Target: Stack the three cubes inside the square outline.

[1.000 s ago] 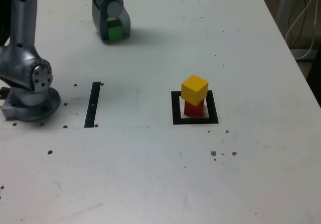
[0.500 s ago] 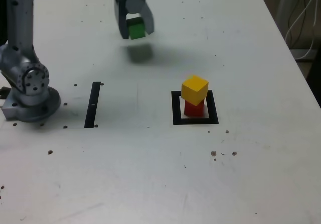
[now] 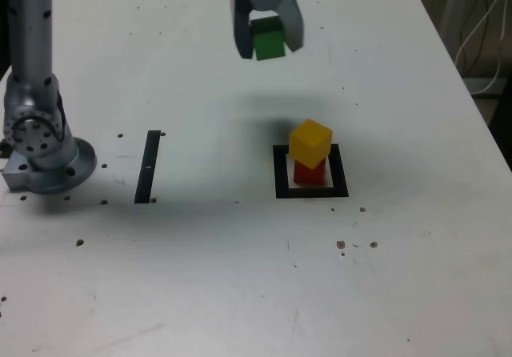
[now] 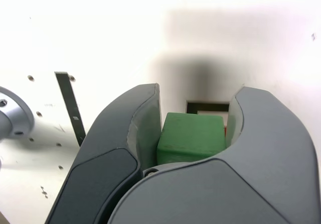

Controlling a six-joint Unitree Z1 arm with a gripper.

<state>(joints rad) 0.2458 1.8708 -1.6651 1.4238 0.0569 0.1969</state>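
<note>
Green cube (image 3: 268, 40), one item, upper centre of the exterior frame: clamped between the two grey fingers of the gripper (image 3: 267, 37) and carried clear of the table (image 3: 384, 277), its blurred shadow lying on the white surface below it. Gripper jaws closed onto the cube's sides; nothing else touches them.

Yellow cube (image 3: 310, 142), one item, right of centre: sits on the red cube (image 3: 309, 172), turned slightly so its corners overhang. Red cube rests on the white centre of the square outline (image 3: 281, 173) (a thick black frame). Held cube is up and to the exterior view's left of this pair, well apart from it.

Arm base (image 3: 44, 145), grey metal, at the left edge of the frame, with the upright link rising out of the top. Black strip (image 3: 148, 166), narrow and straight, between base and outline.

Wrist view: green cube (image 4: 191, 137) fills the gap between the dark grey fingers (image 4: 130, 143), pressed against the pale inner pads on both sides. Behind it, part of the square outline (image 4: 206, 106) and a sliver of red at the cube's edge show (the yellow cube cannot be made out). Black strip (image 4: 70, 107) and a rounded part of the arm base (image 4: 12, 116) appear at the frame's left side.
</note>
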